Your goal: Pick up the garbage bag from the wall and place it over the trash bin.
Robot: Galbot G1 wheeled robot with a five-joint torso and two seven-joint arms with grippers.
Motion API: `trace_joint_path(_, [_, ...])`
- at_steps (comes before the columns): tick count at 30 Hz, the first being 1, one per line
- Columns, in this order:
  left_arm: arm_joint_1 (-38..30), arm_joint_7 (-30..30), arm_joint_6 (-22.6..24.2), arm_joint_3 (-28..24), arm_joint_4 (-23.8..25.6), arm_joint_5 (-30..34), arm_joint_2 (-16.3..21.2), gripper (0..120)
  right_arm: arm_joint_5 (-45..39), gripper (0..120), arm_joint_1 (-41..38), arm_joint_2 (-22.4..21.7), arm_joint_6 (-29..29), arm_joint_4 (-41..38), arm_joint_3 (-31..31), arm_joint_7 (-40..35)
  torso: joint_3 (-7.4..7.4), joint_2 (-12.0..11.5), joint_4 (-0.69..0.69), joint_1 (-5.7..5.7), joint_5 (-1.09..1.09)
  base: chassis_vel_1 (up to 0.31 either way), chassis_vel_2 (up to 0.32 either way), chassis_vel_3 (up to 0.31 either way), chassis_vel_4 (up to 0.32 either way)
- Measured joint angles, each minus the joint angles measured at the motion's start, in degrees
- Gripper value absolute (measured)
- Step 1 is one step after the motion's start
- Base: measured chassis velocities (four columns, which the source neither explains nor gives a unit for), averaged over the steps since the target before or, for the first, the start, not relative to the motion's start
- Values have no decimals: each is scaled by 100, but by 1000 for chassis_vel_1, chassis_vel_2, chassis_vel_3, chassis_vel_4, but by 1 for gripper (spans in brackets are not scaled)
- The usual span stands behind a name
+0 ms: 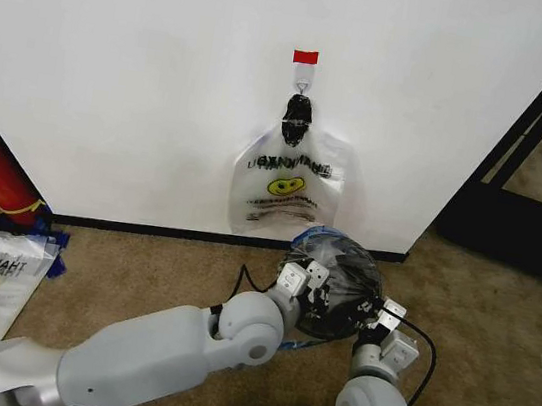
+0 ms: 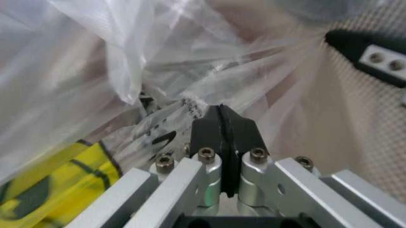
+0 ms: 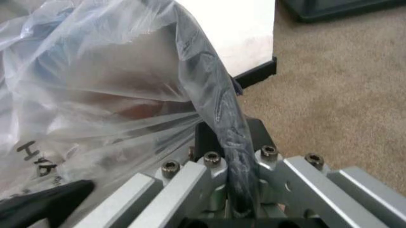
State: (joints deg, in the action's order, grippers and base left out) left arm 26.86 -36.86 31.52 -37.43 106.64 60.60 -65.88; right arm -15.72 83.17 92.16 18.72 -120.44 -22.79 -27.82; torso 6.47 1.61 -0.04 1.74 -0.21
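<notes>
Garbage bag [image 1: 333, 277] below clipped bags [image 1: 289, 180]

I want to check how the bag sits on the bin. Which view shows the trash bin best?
The head view: the trash bin stands on the carpet below the wall, draped in the garbage bag, between the left gripper and right gripper. The wrist views show mostly clamped plastic; the right one shows a dark rim edge, the left none clearly.
</notes>
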Motion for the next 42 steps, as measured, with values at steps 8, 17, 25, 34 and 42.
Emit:
trace_joint_path(8, [-54,141,28,24,-627,107,-452,0,-34,0,87,-1,-21,-100,-15,37,0,0,-2,0,0,0,0,0,0])
trace_joint_path(17, [-50,66,67,58,-1205,530,-779,0,-74,0,222,-2,-37,-226,8,115,0,0,-1,0,0,0,0,0,0])
trace_joint_path(25, [-19,116,-2,79,-1464,300,-879,0,-90,0,274,-2,-92,-261,38,155,0,0,-2,0,0,0,0,0,0])
trace_joint_path(34, [-188,125,-30,122,-827,-50,-326,0,-77,0,225,-2,-120,-213,10,148,0,0,1,0,-1,0,0,0,0])
trace_joint_path(42, [-140,123,-60,-27,-1328,-94,-686,0,-17,0,322,-2,-119,-276,162,149,0,0,-2,0,-1,0,0,0,0])
